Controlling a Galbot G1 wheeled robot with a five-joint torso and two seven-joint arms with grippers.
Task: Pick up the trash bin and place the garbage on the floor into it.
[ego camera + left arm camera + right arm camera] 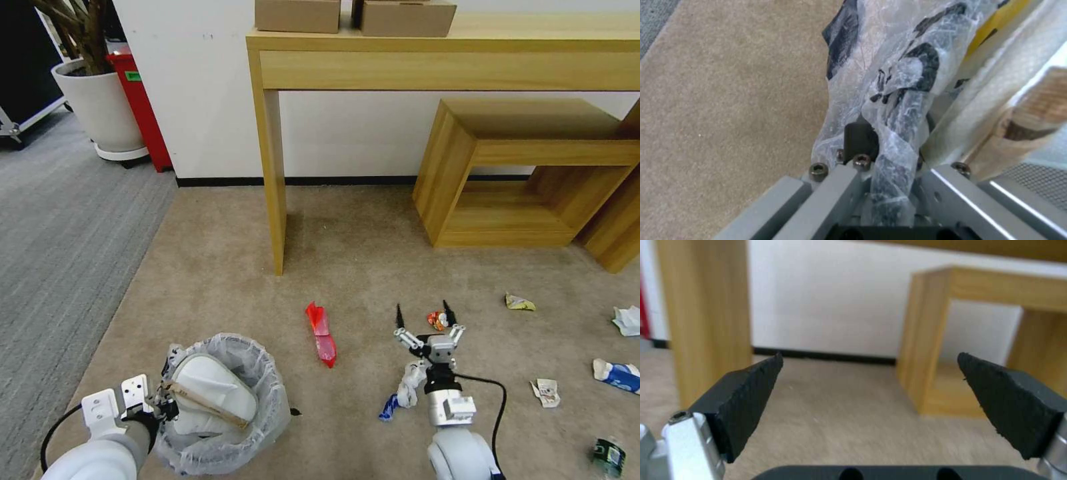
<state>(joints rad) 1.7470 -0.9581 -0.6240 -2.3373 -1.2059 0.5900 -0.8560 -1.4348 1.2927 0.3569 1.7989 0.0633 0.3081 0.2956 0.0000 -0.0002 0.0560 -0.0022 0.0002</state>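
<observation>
From the head view, the left gripper [162, 400] clamps the rim of the trash bin [223, 403], which sits low at the robot's left over the beige floor [220, 267]. A white slipper [213, 393] and a wooden stick [203, 405] already lie in the bin. The right gripper [425, 319] hangs with its jaws spread wide, tips pointing ahead, above a small red-and-orange wrapper [437, 321]. A long red wrapper [321, 333] lies between bin and gripper; a white and blue scrap [403, 393] lies beside the right wrist. Further right are a yellow wrapper [519, 303], crumpled paper [627, 320], a blue-white carton [617, 375], a small printed scrap [547, 392] and a bottle [609, 456].

The left wrist view shows the crinkled plastic liner [889, 110] and dark rim pinched between the grey fingers [831, 186], with carpet beyond.

The right wrist view shows both black pads [746, 396] far apart and empty, facing the wooden table leg [702, 306] and the low open wooden shelf [996, 333].

To do this pick well, the right gripper likely needs to tilt down, centre the small wrapper between its pads, and close at carpet level, while the bin stays steady and near.
</observation>
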